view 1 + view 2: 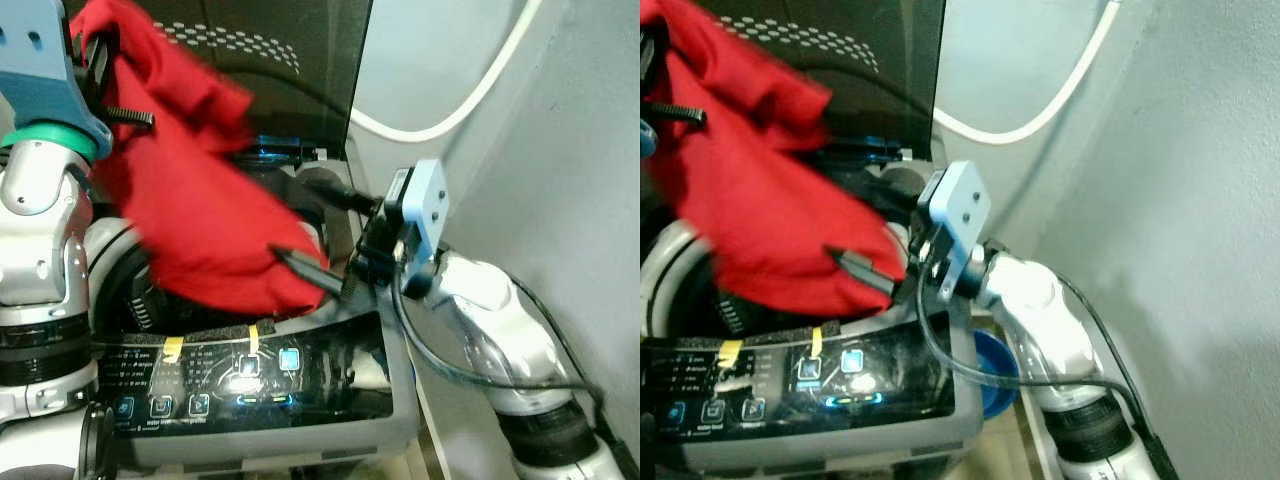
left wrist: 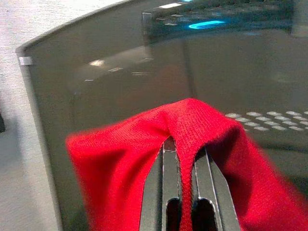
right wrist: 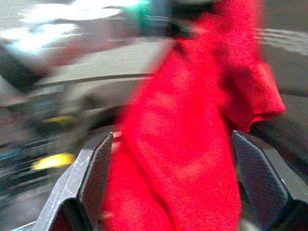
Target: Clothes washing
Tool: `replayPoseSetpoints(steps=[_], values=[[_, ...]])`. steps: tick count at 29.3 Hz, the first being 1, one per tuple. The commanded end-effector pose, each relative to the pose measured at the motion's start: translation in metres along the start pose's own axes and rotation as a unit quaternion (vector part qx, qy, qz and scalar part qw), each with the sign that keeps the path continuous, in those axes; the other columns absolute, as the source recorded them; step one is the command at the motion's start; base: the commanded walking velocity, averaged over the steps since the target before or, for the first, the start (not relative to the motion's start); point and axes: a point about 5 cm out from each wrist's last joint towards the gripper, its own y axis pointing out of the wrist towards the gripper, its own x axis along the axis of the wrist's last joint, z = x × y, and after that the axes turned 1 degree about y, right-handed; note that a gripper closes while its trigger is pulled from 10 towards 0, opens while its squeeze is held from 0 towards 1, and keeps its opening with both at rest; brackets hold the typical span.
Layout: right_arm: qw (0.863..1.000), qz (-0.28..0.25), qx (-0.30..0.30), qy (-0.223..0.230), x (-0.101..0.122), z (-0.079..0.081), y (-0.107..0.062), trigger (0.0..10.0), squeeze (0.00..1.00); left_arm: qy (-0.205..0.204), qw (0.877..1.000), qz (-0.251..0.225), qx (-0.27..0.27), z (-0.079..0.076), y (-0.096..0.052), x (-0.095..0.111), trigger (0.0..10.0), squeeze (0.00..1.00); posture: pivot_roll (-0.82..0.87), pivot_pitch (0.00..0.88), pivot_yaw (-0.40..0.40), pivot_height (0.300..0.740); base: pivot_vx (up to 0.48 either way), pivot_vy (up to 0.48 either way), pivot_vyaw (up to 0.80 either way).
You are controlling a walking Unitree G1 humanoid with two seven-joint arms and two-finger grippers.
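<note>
Grey walls close in around your washing machine (image 1: 300, 420), its lid (image 1: 290, 70) raised. Your left gripper (image 2: 185, 159), lifted high with the arm bent, pinches the red garment (image 1: 200, 200) tight, dangling it over the drum. Your right gripper (image 1: 320, 230) reaches in, fingers spread wide around the hanging cloth.
</note>
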Motion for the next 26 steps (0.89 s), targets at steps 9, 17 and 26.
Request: replayPoseSetpoints(steps=[9, 17, 26], values=[[0.992, -0.027, -0.12, 0.008, 0.007, -0.018, -0.018, 10.0, 0.0, -0.072, 0.981, 0.08, -0.16, -0.036, -0.008, -0.017, 10.0, 0.0, 0.06, 0.069, -0.006, 0.74, 0.0, 0.0, 0.0], [0.923, -0.073, -0.377, -0.004, 0.017, -0.065, -0.04, 10.0, 0.0, -0.108, 0.969, 0.142, -0.172, -0.045, -0.029, -0.03, 10.0, 0.0, 0.06, 0.069, 0.0, 0.74, 0.0, 0.0, 0.0], [0.881, -0.082, -0.465, 0.011, 0.014, -0.075, -0.055, 10.0, 0.0, -0.116, 0.966, 0.206, -0.108, -0.047, -0.054, -0.056, 10.0, 1.0, 0.08, 0.072, -0.023, 0.74, 0.0, 0.0, 0.0]])
